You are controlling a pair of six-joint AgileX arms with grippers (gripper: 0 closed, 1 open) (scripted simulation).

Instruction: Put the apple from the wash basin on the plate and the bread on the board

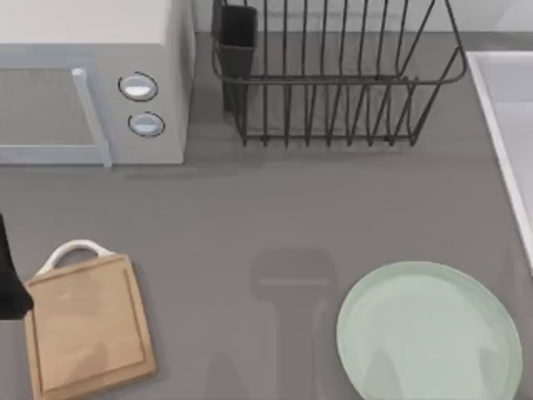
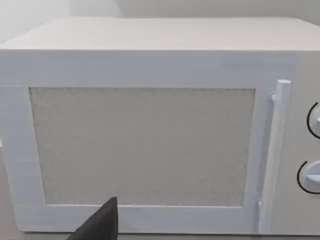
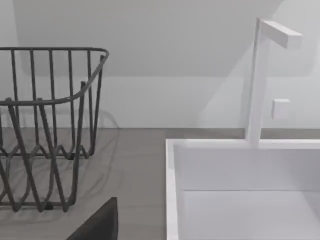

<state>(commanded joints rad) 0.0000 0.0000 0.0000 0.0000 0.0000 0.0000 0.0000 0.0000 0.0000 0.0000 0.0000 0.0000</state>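
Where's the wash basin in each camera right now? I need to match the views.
Top view: wash basin, pale rim along the table's right edge, beside the dish rack.
Left wrist view: not in it; the microwave faces the camera.
Right wrist view: white basin under the faucet.
Shared landmark: the dish rack.

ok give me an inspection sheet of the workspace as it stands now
surface: grey countertop, bare in the middle.
job's things: board at the near left, nothing on it; plate at the near right, nothing on it; wash basin at the right edge, its visible part bare; apple and bread: nothing seen.
clutter: white microwave at the back left, door shut; black wire dish rack at the back centre.
grippers: a dark part of the left arm at the left edge beside the board.
cables: nothing seen.
surroundings: white faucet behind the basin, pale wall.
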